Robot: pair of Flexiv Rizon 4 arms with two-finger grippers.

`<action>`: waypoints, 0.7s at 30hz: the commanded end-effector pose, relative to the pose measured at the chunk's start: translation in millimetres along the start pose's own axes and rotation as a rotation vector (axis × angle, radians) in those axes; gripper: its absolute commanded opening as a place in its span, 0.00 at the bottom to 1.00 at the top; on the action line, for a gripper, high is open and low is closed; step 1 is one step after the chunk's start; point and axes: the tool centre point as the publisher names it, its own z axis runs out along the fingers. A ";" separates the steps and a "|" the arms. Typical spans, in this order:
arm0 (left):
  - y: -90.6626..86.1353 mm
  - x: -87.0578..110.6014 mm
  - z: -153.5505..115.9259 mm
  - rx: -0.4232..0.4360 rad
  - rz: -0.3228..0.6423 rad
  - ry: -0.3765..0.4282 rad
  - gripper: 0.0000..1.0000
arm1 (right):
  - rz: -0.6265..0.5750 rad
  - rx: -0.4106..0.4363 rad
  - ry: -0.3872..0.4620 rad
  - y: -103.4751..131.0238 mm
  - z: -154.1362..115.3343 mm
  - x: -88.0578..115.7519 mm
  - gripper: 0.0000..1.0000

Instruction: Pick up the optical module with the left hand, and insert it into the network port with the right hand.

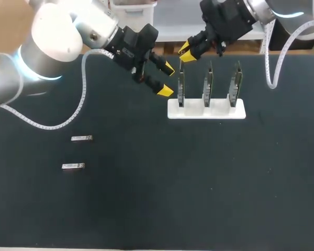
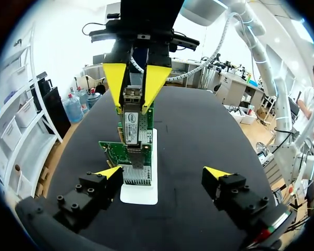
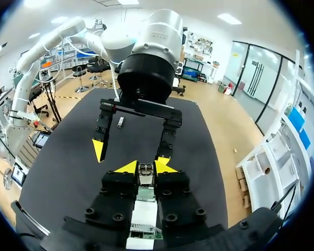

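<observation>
My right gripper (image 1: 184,51) is shut on a silver optical module (image 2: 132,117), held upright over the leftmost green network card (image 1: 181,86) in the white stand (image 1: 206,110). The module's lower end sits at the card's port (image 2: 136,157). In the right wrist view the module (image 3: 145,175) is pinched between the yellow fingertips (image 3: 126,167), above the card (image 3: 145,194). My left gripper (image 1: 166,79) hangs open and holds nothing, just left of that card. From the left wrist its gripper (image 2: 163,172) faces the card and my right gripper's fingers (image 2: 115,78).
Two more silver modules lie on the dark table at the left, one (image 1: 81,138) above the other (image 1: 73,166). The stand holds two further upright cards, a middle one (image 1: 208,83) and a right one (image 1: 235,82). A white cable (image 1: 83,94) trails from my left arm.
</observation>
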 end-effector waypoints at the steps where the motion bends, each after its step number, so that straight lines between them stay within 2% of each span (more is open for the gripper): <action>1: 0.8 -0.6 -0.1 0.002 -0.001 0.003 1.00 | -0.001 0.006 0.000 2.1 -0.9 0.0 0.00; 21: 0.8 -0.6 -0.1 0.002 -0.001 0.003 1.00 | 0.000 -0.001 0.015 -0.3 7.0 5.1 0.00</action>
